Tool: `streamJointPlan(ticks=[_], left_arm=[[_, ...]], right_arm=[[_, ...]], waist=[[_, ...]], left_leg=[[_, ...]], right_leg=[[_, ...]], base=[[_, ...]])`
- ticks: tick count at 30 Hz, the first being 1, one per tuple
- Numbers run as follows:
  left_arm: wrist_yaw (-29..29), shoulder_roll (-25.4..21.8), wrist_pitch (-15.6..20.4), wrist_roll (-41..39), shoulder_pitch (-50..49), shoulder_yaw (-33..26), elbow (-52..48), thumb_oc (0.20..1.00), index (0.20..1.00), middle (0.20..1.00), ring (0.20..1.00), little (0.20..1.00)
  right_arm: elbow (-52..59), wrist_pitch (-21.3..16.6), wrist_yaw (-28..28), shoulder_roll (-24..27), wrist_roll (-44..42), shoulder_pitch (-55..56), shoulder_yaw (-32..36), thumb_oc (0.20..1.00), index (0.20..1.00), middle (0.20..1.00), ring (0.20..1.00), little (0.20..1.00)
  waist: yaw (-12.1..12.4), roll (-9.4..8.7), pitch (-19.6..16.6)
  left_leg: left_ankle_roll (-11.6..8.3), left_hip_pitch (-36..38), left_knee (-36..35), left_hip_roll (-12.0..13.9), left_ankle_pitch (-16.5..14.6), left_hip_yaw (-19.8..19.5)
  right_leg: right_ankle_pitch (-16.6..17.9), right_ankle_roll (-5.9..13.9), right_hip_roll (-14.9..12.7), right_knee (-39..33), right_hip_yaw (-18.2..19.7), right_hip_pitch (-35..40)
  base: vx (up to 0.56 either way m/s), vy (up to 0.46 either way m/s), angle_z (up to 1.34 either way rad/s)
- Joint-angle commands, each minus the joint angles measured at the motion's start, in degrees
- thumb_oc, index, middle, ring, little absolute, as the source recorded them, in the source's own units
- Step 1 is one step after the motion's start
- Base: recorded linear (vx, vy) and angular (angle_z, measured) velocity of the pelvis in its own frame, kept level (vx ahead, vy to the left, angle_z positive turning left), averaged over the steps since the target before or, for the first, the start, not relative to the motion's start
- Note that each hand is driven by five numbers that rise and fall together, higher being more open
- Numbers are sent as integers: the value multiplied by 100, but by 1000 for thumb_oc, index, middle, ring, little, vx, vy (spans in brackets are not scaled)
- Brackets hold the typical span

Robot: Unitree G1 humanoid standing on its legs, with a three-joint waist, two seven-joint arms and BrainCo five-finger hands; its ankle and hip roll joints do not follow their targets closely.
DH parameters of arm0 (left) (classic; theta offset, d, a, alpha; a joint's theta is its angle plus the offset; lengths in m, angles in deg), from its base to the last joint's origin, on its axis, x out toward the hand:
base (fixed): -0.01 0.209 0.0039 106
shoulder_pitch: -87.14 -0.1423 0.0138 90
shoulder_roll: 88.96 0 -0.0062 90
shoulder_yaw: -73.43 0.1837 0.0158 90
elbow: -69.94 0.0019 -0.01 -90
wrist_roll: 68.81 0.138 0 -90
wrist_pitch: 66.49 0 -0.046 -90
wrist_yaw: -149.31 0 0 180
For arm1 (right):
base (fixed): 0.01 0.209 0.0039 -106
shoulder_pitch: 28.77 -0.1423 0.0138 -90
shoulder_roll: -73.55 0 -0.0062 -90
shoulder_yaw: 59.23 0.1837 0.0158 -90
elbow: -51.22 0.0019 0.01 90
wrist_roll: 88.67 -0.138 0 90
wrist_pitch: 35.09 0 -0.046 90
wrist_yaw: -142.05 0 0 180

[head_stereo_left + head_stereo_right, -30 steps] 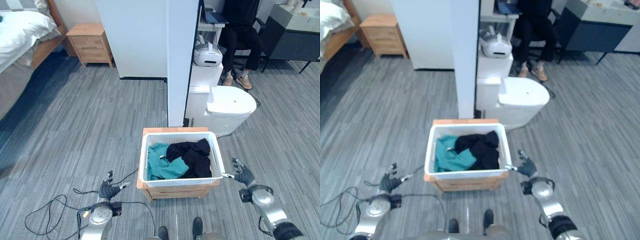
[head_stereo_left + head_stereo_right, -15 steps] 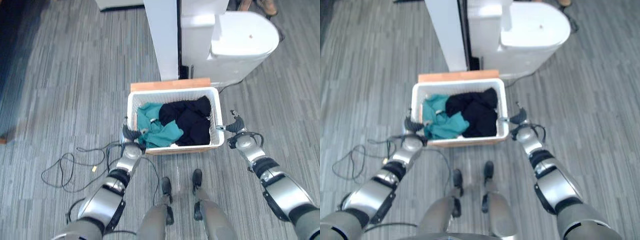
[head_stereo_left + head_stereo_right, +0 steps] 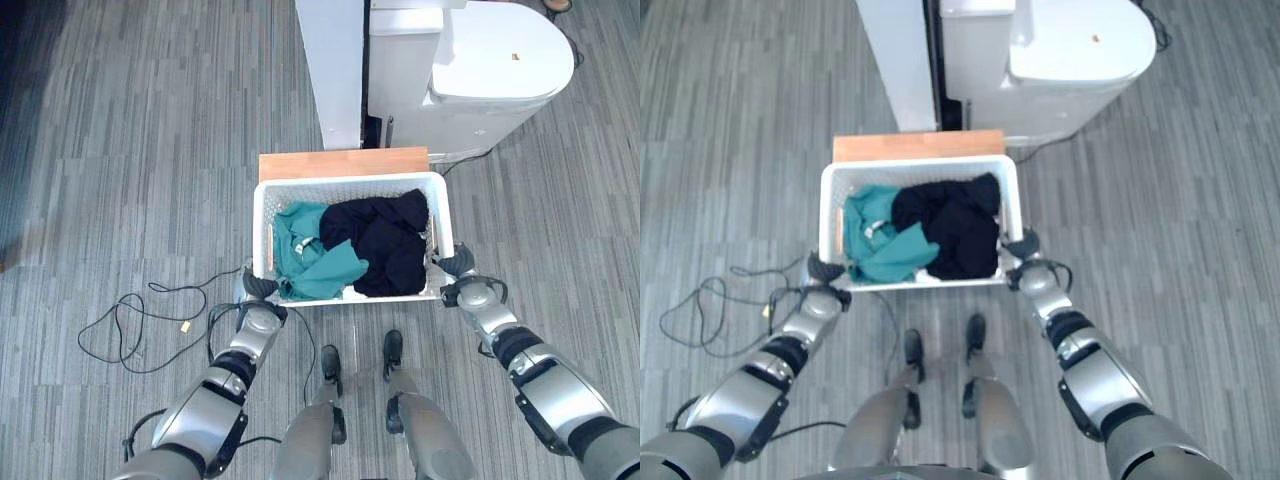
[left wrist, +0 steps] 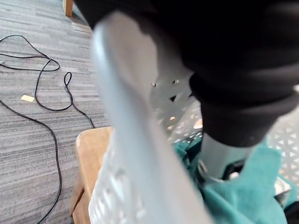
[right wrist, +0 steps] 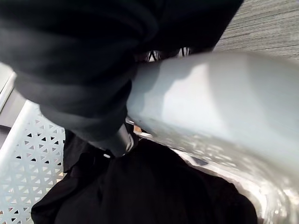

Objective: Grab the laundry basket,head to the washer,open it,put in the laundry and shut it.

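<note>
Fingers [image 4: 219, 154] of your left hand [image 3: 258, 290] reach over the rim of the white laundry basket [image 3: 262, 215] at its left side; in the left wrist view one silver finger goes down inside the wall into the teal garment [image 3: 315, 262], with the rim passing right under the dark cover. You cannot tell from these pictures whether they are curled round the rim or only resting over it. Your right hand [image 3: 458, 268] sits against the basket's right rim near its front corner. In the right wrist view the rim runs just beneath the cover and a dark fingertip [image 5: 119, 140] dips inside toward the black clothing [image 3: 385, 245]; whether that hand has closed on the rim cannot be told either.

Your basket stands on a low wooden stand [image 3: 342, 163] on the grey floor [image 3: 130, 150], directly between your two hands. Teal laundry lies in its left half, black laundry in the middle and right. Beyond the stand rise a white panel [image 3: 335, 70] and, just beside it, a white toilet [image 3: 500, 50].
</note>
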Motion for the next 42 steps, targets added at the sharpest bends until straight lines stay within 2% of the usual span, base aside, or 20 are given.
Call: streamJointPlan(ticks=[1,7,9,15,21,22,23,24,27,29,30,33,34,35,36,37,38,39,40,42], left_arm=[[173,289,183,-155,4,49,75,200,200,200,200,200],[413,201,343,-76,-854,-95,-1740,200,200,200,200,200],[703,59,383,-41,-1492,-239,-2697,200,200,200,200,200],[1269,-302,336,55,-2560,-514,-4021,200,200,200,200,200],[1580,-370,248,41,-3141,-580,-4559,200,200,200,200,200],[1605,-364,254,27,-3176,-544,-4613,200,200,200,200,200],[1706,-338,229,72,-3341,-455,-4775,200,200,200,200,200],[1707,-335,229,73,-3347,-451,-4775,200,200,200,200,200],[1777,-382,198,192,-3409,-354,-4987,200,200,200,200,200],[1795,-457,218,220,-3395,-343,-5085,200,200,200,200,200],[1795,-460,219,220,-3389,-347,-5082,200,200,200,200,200],[1729,-506,280,234,-3235,-353,-5128,200,200,200,200,200],[1693,-522,305,219,-3161,-381,-5179,200,200,200,200,200],[1693,-523,305,218,-3158,-381,-5177,200,200,200,200,200],[1682,-534,316,203,-3127,-408,-5229,200,200,200,200,200],[1656,-539,303,190,-3066,-478,-5249,200,200,200,200,200],[1642,-533,299,189,-3098,-536,-5254,200,200,200,200,200],[1642,-534,299,190,-3102,-538,-5256,200,200,200,200,200],[1648,-509,282,190,-3154,-590,-5265,200,200,200,200,200],[1732,-461,244,242,-3241,-584,-5193,200,200,200,200,200]], right_arm=[[419,-366,-192,-102,-212,19,44,200,200,200,200,200],[1840,-461,-254,63,39,1000,416,200,200,200,200,200],[2663,-524,-407,282,258,1677,723,200,200,200,200,200],[4058,-526,-772,609,628,3074,1364,200,200,200,200,200],[4826,-512,-983,652,719,3974,1790,200,200,200,200,200],[4874,-511,-996,661,729,4016,1796,200,200,200,200,200],[5023,-498,-1077,663,714,4276,1909,200,200,200,200,200],[5035,-492,-1079,666,714,4290,1912,200,200,200,200,200],[5221,-474,-1103,626,696,4432,1975,200,200,200,200,200],[5296,-483,-1142,586,651,4399,1922,200,200,200,200,200],[5298,-482,-1142,582,651,4394,1922,200,200,200,200,200],[5350,-502,-1130,500,644,4275,1806,200,200,200,200,200],[5379,-503,-1117,451,666,4232,1741,200,200,200,200,200],[5380,-503,-1116,450,667,4231,1742,200,200,200,200,200],[5421,-513,-1089,435,677,4231,1745,200,200,200,200,200],[5503,-538,-1072,392,677,4227,1725,200,200,200,200,200],[5517,-546,-1072,376,689,4205,1709,200,200,200,200,200],[5520,-545,-1071,375,690,4208,1707,200,200,200,200,200],[5522,-546,-1074,373,701,4180,1679,200,200,200,200,200],[5564,-529,-1101,375,708,4246,1690,200,200,200,200,200]], waist=[[26,-132,-145],[-14,-172,-333],[-69,-192,-512],[-212,-251,-839],[-385,-301,-1033],[-409,-310,-1038],[-581,-250,-1145],[-567,-247,-1150],[-751,-197,-1210],[-855,-179,-1183],[-836,-190,-1192],[-903,-213,-1076],[-859,-207,-1028],[-858,-207,-1024],[-804,-196,-1022],[-698,-116,-1072],[-640,-113,-1099],[-649,-116,-1098],[-619,-143,-1144],[-699,-207,-1191]], left_leg=[[-137,-109,457,-44,-492,-213],[-124,231,425,-23,-613,-164],[-116,501,430,12,-718,-133],[-170,946,532,126,-870,-92],[-182,1156,840,179,-1045,-81],[-171,1153,865,150,-1066,-184],[-115,1246,748,66,-1151,-261],[-114,1258,736,67,-1150,-249],[-17,1445,523,55,-1185,82],[63,1493,425,58,-1190,506],[59,1475,419,55,-1164,530],[114,1498,401,115,-1205,1095],[100,1586,406,190,-1249,1451],[100,1589,406,191,-1252,1452],[72,1619,395,256,-1242,1608],[-21,1740,419,413,-1332,1895],[-42,1755,482,480,-1329,2080],[-48,1753,494,485,-1334,2073],[-64,1787,577,535,-1359,2306],[-87,1872,829,615,-1462,2499]], right_leg=[[-1108,528,-244,714,252,50],[-1184,518,-219,642,240,403],[-1270,508,-196,607,225,681],[-1419,464,-92,524,271,1188],[-1481,409,-24,543,409,1446],[-1466,408,-12,550,474,1432],[-1365,459,3,473,650,1417],[-1359,461,6,464,662,1421],[-1171,579,37,361,972,1360],[-1049,701,105,473,1313,1127],[-1026,697,105,473,1337,1098],[-948,831,161,746,1380,735],[-965,860,4,906,774,589],[-973,861,5,917,775,586],[-1034,818,-174,983,193,557],[-1317,747,-576,1199,-1135,657],[-1390,669,-765,1304,-1683,708],[-1409,664,-769,1324,-1692,707],[-1442,624,-893,1295,-2064,791],[-1471,597,-854,1227,-1894,807]], base=[[0,0,0],[31,-26,0],[100,-45,-4],[70,-75,-3],[12,-30,-7],[-37,115,-27],[-35,115,-37],[-10,152,-55],[-50,160,-64],[-122,154,-80],[-106,82,-126],[-142,28,-139],[-85,-30,-163],[-58,-68,-184],[19,-100,-176],[7,-146,-121],[30,-112,-152],[4,-148,-171],[39,-144,-214],[131,-231,-121]])
